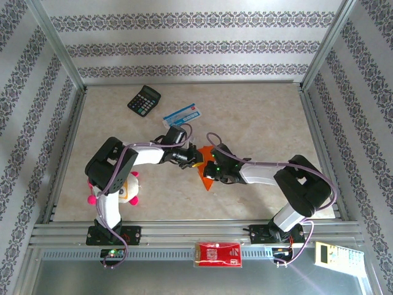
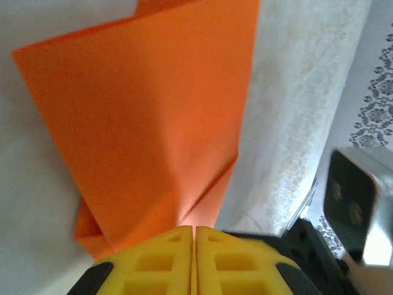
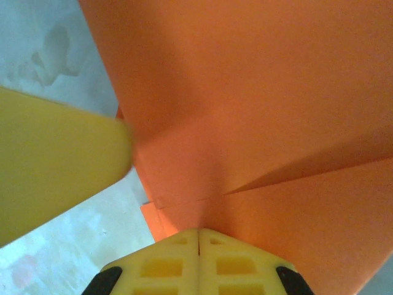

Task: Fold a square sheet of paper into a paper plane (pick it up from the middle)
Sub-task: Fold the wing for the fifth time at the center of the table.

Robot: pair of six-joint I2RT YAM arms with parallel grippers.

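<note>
The orange square sheet of paper (image 1: 209, 179) sits mid-table, folded into layers with creases, its middle hidden under both grippers. My left gripper (image 1: 194, 161) comes at it from the left, and its yellow fingers (image 2: 166, 258) are shut on the paper's (image 2: 141, 123) near edge. My right gripper (image 1: 213, 167) comes from the right, its fingers (image 3: 233, 264) shut on the same paper (image 3: 258, 104), beside a crease. A yellow finger of the left gripper (image 3: 55, 166) shows close by in the right wrist view. I cannot tell whether the folds make the paper plane.
A black calculator (image 1: 143, 99) and a blue-and-white packet (image 1: 182, 114) lie behind the arms. A white plush toy with pink knobs (image 1: 127, 189) sits by the left arm's base. A red packet (image 1: 217, 253) and a pale device (image 1: 331, 253) rest on the front rail.
</note>
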